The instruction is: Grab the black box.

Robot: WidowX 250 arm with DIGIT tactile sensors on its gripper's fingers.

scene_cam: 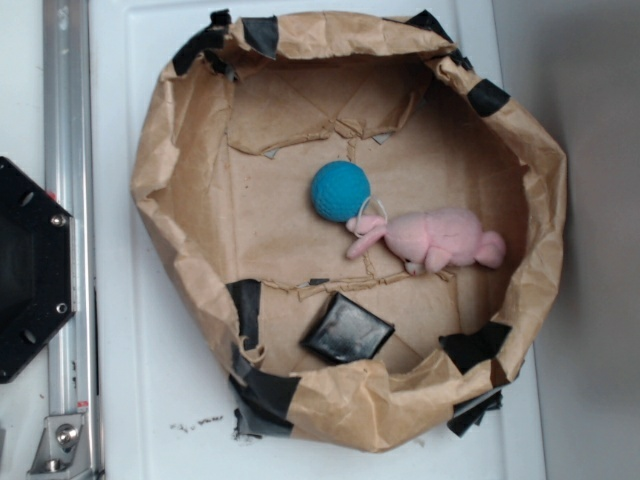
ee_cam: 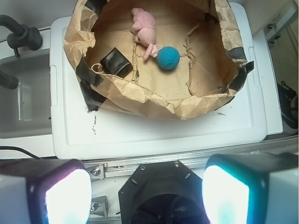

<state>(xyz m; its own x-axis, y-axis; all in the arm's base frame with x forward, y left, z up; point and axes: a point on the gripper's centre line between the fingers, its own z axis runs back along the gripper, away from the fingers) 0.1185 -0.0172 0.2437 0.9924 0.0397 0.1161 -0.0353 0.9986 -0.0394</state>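
Gripper (ee_cam: 147, 189) open in the near foreground, pads (ee_cam: 67, 196) spread wide above the hexagonal plate (ee_cam: 161, 193). Beyond, on the white lid (ee_cam: 140, 135), paper-walled bin (ee_cam: 154, 100). Inside, black box (ee_cam: 116, 62) at near left; blue ball (ee_cam: 167, 58) and pink plush (ee_cam: 144, 24) farther.

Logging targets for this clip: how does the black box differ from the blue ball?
The black box is flat, square and glossy; the blue ball is round and matte. The box lies by a paper wall, apart from the toys; the ball touches the pink plush rabbit. Both sit inside the paper-lined bin, ungrasped.
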